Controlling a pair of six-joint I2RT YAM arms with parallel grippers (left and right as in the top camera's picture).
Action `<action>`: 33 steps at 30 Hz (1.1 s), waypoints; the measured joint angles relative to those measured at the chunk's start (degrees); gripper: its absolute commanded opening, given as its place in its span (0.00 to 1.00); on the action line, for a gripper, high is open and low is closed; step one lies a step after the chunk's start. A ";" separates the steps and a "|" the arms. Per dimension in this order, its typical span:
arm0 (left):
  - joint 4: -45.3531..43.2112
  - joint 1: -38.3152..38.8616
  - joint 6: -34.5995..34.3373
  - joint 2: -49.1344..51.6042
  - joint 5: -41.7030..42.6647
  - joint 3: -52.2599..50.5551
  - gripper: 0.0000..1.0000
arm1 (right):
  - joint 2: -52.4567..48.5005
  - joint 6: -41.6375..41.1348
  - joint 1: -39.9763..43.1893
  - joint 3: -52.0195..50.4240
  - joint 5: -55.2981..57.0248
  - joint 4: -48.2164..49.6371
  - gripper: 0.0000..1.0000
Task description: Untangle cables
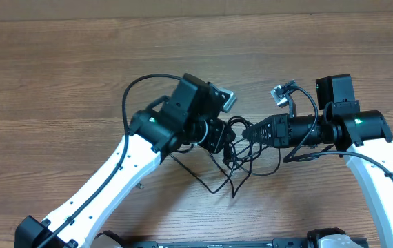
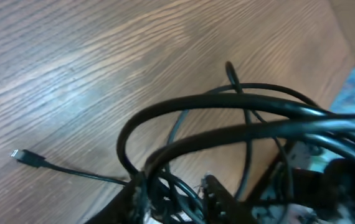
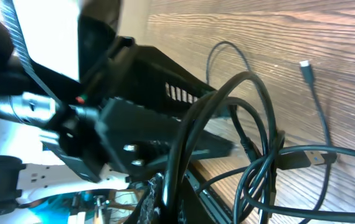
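We held the tangled thin black cords (image 1: 241, 165) in shut right fingers (image 1: 245, 132), left fingers (image 1: 218, 140) at nine o'clock partly open, whether closing unreadable, so pulling apart risked tightening the knot.

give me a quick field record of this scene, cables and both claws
surface: wooden table
cables: black tangle mid-table, between the two arms
left claw: at the tangle, partly open, closing or not unclear
right claw: shut on cables, tip facing the left claw
loose plug: small silver-tipped end lying flat on the wood, apart from the tangle
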State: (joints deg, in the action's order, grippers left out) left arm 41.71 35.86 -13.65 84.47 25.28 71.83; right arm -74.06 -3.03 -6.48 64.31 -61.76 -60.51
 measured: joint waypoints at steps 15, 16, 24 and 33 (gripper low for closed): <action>-0.02 0.55 -0.63 0.00 -5.62 -0.07 0.15 | -0.04 0.00 0.00 0.00 -3.10 -0.42 0.04; 0.00 0.55 -0.98 0.00 -5.64 -0.13 0.06 | -0.04 0.02 0.00 0.00 -3.34 -0.42 0.04; 0.02 0.55 -1.05 0.00 -5.60 -0.24 0.04 | -0.07 0.00 0.00 0.00 -2.82 -0.37 0.04; 0.76 -1.79 -1.07 -0.28 -6.05 -0.57 0.04 | -0.04 -4.81 -0.04 0.00 19.65 -0.63 0.23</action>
State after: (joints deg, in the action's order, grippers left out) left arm 42.48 34.06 -14.72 84.18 19.22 71.26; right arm -74.11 -7.84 -6.52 64.31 -42.11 -61.14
